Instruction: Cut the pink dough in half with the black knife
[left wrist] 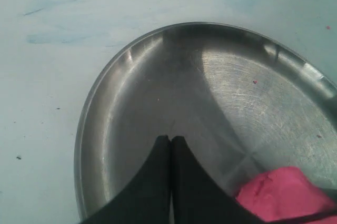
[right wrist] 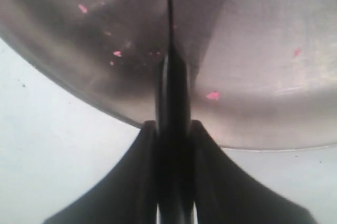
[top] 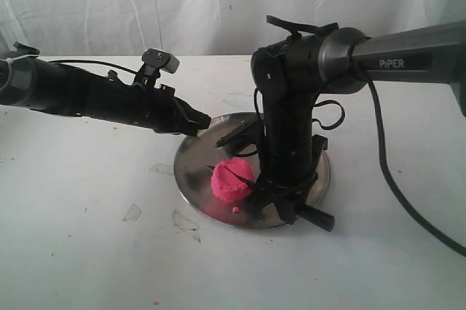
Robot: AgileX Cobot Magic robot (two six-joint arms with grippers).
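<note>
The white desk (top: 73, 237) carries a round steel plate (top: 193, 161) about midway across it, nearer its back edge than its front.

My right gripper (top: 273, 193) comes down steeply over the plate's right half. Its fingers are clamped on the handle of the knife (top: 237, 174). In the right wrist view the handle fills the gap between the two pads of that gripper (right wrist: 172, 129), and the knife (right wrist: 172, 87) runs straight out from them over the steel. The handle's butt end pokes out past the plate's front edge.

My left gripper (top: 204, 121) hangs over the plate's back-left rim. Its tips (left wrist: 171, 142) are pressed together with nothing between them.

The dough (top: 229, 183) sits on the plate towards its front-left edge, one pink lump. The thin blade lies across its top as a dark line. How deep it has sunk I cannot tell. The left wrist view catches a corner of the dough (left wrist: 284, 192) just beside my closed tips.

Pink crumbs (right wrist: 212, 95) dot the bare steel, one (top: 236, 209) near the plate's front edge.
</note>
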